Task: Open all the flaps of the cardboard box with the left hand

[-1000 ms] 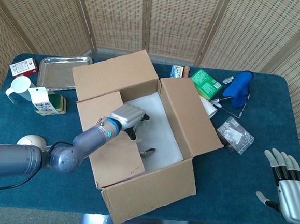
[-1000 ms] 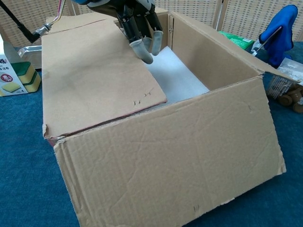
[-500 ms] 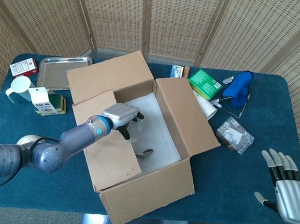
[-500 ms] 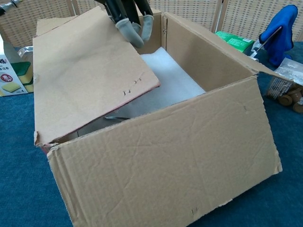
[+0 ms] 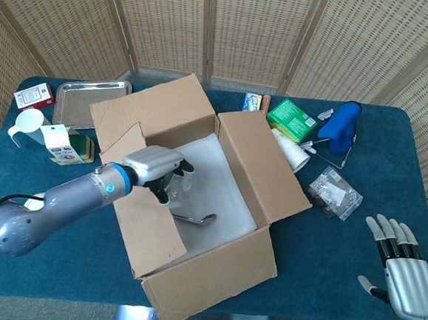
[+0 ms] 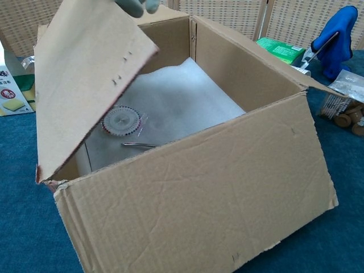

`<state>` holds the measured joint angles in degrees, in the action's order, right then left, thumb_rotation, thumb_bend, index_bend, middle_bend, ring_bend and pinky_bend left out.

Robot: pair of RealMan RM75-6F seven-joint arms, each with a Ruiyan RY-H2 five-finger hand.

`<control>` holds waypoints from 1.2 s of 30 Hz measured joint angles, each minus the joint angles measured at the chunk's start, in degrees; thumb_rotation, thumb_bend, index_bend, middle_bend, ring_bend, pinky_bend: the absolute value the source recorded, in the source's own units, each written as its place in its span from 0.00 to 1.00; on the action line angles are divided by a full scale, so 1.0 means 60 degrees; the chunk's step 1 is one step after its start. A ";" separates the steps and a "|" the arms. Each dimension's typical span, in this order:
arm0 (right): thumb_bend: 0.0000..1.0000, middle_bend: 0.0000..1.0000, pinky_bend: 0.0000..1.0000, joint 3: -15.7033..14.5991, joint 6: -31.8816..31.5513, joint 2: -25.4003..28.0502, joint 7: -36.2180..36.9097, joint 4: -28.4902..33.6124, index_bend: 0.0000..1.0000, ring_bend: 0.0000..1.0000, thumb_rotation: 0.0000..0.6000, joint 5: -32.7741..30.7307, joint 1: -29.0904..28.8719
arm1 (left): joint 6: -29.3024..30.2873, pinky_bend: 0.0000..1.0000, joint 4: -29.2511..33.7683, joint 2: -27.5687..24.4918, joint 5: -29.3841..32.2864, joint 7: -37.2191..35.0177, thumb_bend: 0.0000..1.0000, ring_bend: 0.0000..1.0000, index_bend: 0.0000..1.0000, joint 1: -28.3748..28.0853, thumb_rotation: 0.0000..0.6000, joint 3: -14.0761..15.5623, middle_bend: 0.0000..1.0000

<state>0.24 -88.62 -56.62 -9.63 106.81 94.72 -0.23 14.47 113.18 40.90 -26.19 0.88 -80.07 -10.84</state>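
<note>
The cardboard box [image 5: 212,275] [image 6: 199,193] stands mid-table with its far, right and near flaps folded outward. Its left flap [image 5: 147,214] [image 6: 85,85] is raised at a steep slant over the opening. My left hand [image 5: 158,169] has its fingers hooked under that flap's free edge; only its fingertips [image 6: 136,5] show at the top of the chest view. Inside lie white padding [image 6: 170,96], a spoon [image 5: 194,218] and a round disc [image 6: 120,120]. My right hand [image 5: 398,267] hovers above the table's near right corner, fingers spread, holding nothing.
A metal tray [image 5: 89,102], a white scoop [image 5: 25,124], a carton with sponges [image 5: 63,144] and a small red box [image 5: 33,98] sit to the left. A green box [image 5: 291,120], blue glove [image 5: 341,125] and bagged items [image 5: 335,192] lie to the right.
My left hand has lifted the left flap from nearly flat over the opening to a steep slant, moving left and up. The box's inside, with spoon and disc, has come into view.
</note>
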 measured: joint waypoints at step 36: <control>0.00 0.00 0.03 -0.0130 -0.0131 -0.0096 -0.0380 0.0208 0.00 0.00 1.00 0.0365 0.0069 | -0.1282 0.62 0.2240 -0.2892 -0.5346 -0.2649 0.31 0.62 0.50 0.7007 1.00 -0.4782 0.76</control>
<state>-0.54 -89.41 -57.20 -11.91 108.06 96.91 0.18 6.78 126.62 23.55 -58.27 -15.01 -38.02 -39.53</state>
